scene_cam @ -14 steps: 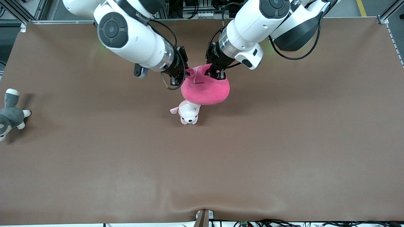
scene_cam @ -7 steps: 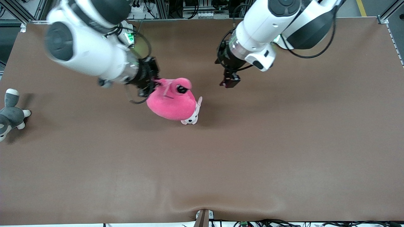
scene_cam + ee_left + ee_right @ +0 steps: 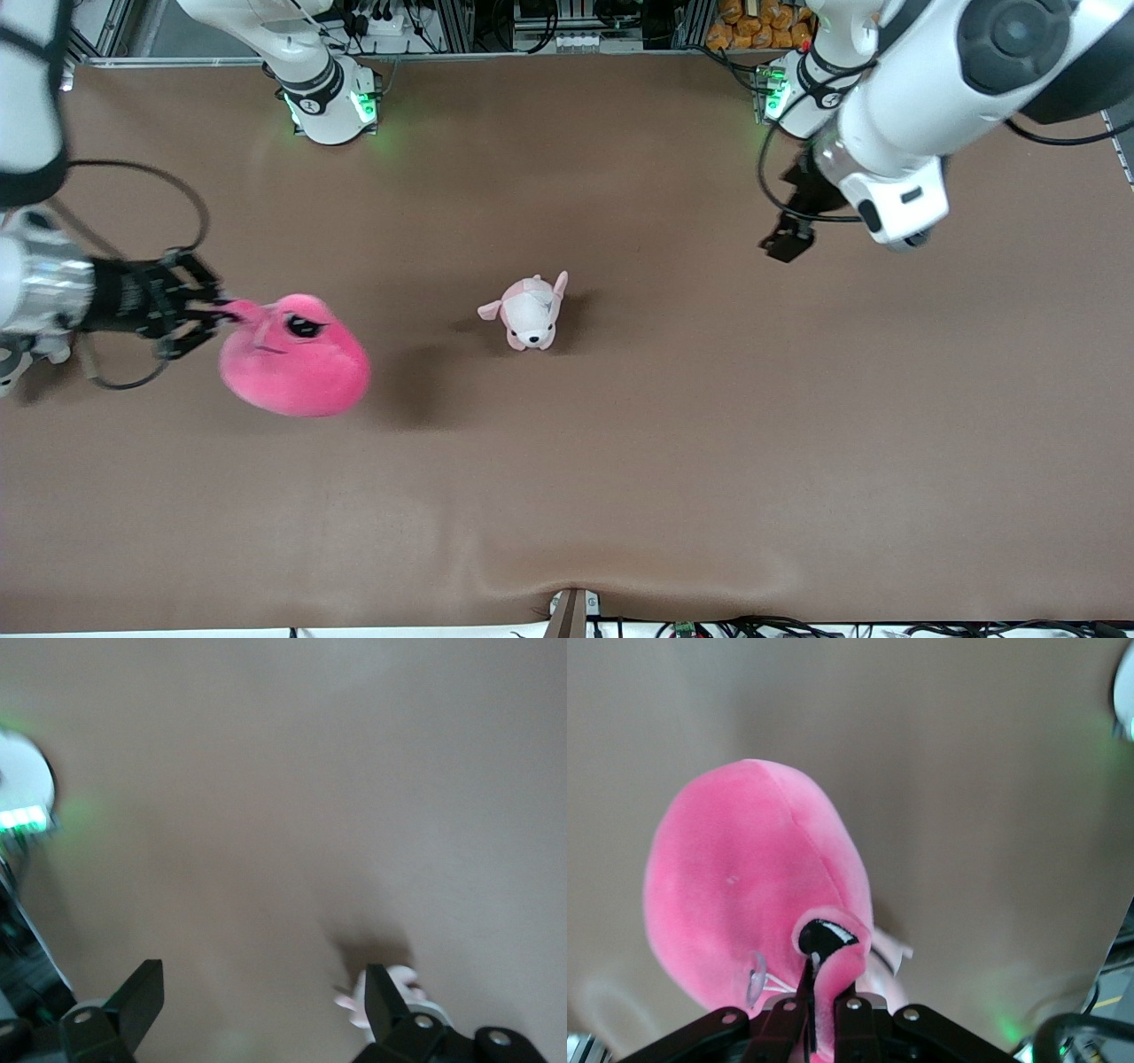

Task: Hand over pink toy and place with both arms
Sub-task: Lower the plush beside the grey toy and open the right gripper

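Observation:
The pink toy (image 3: pixel 297 359), a hot-pink rounded plush, hangs above the table toward the right arm's end. My right gripper (image 3: pixel 213 310) is shut on one of its eye stalks. In the right wrist view the toy's body (image 3: pixel 744 886) hangs below the right gripper (image 3: pixel 821 1014), whose fingers pinch the stalk with the black eye patch. My left gripper (image 3: pixel 784 241) is open and holds nothing, up over the table toward the left arm's end. The left wrist view shows that gripper (image 3: pixel 261 1010) with its jaws wide apart over bare table.
A small pale pink-and-white puppy plush (image 3: pixel 529 315) lies near the table's middle; it also shows beside one finger in the left wrist view (image 3: pixel 403 979). The two arm bases (image 3: pixel 328 106) (image 3: pixel 788 89) with green lights stand along the table's back edge.
The left gripper opened and let go of the pink toy, then drew back toward its own end. The right arm carried the toy away from the puppy plush toward the right arm's end.

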